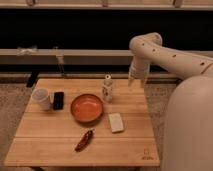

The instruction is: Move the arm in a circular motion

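Camera view of the workspace. The arm enters from the right edge, runs up and left to a bent elbow at upper right, then drops steeply to the gripper. The gripper hangs over the far right corner of the counter, to the right of the bottle and apart from it; it is part open. The robot's cream body fills the lower right, beside the counter's right edge.

On the wooden counter: a white mug at the left, with a flat black object just beside it; an orange bowl near the centre; the small white bottle upright behind the bowl's right rim; a pale rectangular block to the bowl's lower right; a red pepper lying nearer the front edge, tilted.
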`<action>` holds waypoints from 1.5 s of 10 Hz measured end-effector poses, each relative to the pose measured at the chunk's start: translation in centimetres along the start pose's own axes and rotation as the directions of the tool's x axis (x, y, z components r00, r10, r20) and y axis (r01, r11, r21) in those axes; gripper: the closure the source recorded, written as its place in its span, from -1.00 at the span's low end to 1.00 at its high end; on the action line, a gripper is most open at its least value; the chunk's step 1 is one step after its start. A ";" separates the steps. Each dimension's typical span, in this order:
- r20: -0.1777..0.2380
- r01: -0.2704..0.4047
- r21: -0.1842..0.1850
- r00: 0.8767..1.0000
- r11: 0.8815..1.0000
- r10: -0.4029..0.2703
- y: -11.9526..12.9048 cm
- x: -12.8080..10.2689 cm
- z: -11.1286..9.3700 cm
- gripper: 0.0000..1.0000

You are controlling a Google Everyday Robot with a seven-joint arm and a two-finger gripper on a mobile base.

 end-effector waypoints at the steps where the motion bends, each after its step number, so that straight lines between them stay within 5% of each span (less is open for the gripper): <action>1: 0.003 0.028 -0.007 1.000 1.000 -0.028 1.8 -0.7 -0.5 -0.02; 4: 0.020 0.151 -0.024 0.988 0.988 -0.150 8.8 -1.9 -2.3 -0.02; 6: 0.027 0.248 -0.033 0.969 0.968 -0.247 13.7 -1.3 -3.4 -0.02; 7: 0.032 0.326 -0.035 0.945 0.945 -0.325 17.2 -0.2 -4.2 -0.02; 8: 0.031 0.356 -0.037 0.934 0.934 -0.355 18.6 0.4 -4.5 -0.02; 13: -0.002 0.576 -0.083 0.816 0.813 -0.578 27.9 8.0 -4.6 -0.02; 15: -0.021 0.646 -0.122 0.757 0.753 -0.653 30.7 12.1 -4.0 -0.02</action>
